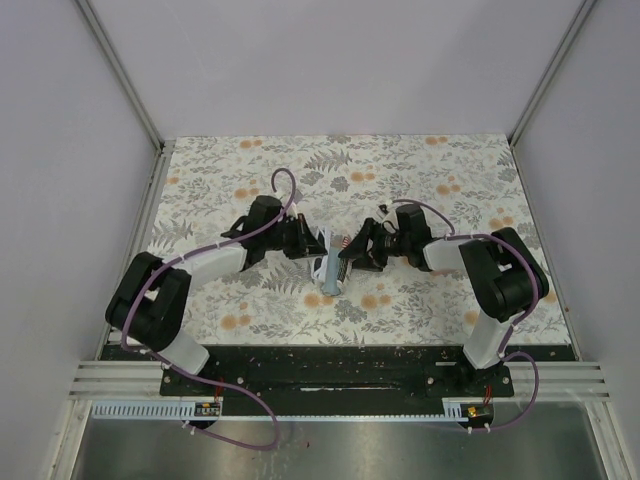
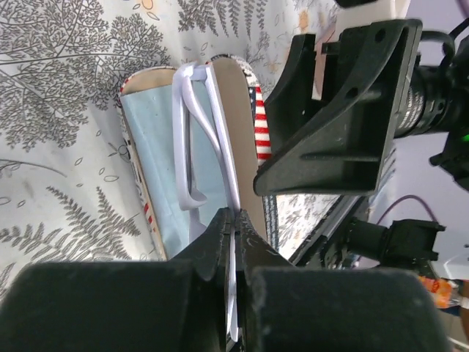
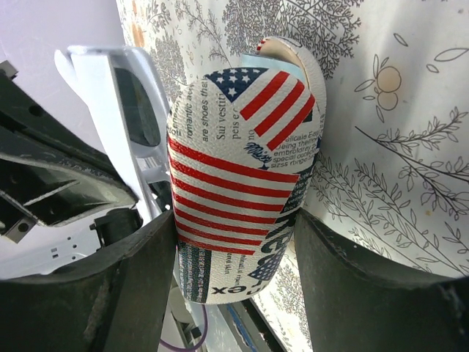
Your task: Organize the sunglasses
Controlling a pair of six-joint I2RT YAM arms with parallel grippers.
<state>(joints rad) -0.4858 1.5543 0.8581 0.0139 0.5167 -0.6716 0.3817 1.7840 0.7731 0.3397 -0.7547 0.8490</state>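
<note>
On the floral tablecloth (image 1: 430, 170) the left arm (image 1: 200, 265) and right arm (image 1: 470, 255) meet nose to nose near the middle, and the coming move turns on what they hold between them. The flag-printed case (image 3: 234, 198) hangs open in the right gripper (image 3: 234, 246), whose jaws stand wide and are clamped across the case's width, so its long axis runs away from that wrist and its pale blue lining faces the other arm. The pale-framed sunglasses (image 2: 192, 132) are folded and held lengthwise just outside the open mouth of the case, their long axis in line with the case's. They sit straight ahead of the left gripper (image 2: 234, 220), whose jaws are pressed together on the near end of the frame. The left arm is therefore the one carrying the glasses, and I judge the next move to be a push sideways across that shared axis, to the right, into the case. No reddish-brown pair shows in any view.
</note>
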